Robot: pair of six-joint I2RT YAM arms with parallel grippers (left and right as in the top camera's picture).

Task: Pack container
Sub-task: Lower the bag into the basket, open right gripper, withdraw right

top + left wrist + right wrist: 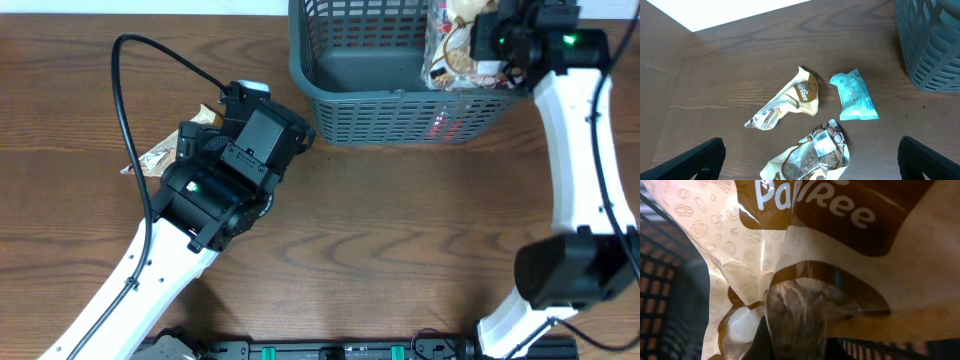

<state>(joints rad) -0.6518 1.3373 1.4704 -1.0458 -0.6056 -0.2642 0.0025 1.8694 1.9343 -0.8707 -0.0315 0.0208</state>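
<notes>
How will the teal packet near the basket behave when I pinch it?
The teal packet looks puffy and crinkled, so it will probably squash rather than stay stiff. Its glossy film may slip in a pinch. Lying flat on the table, it should slide, not roll, and is likely light.

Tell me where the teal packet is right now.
Left wrist view: the teal packet lies on the table, between the cream-and-brown packet and the container.

Upright slotted blue-grey container (400, 118)
</notes>
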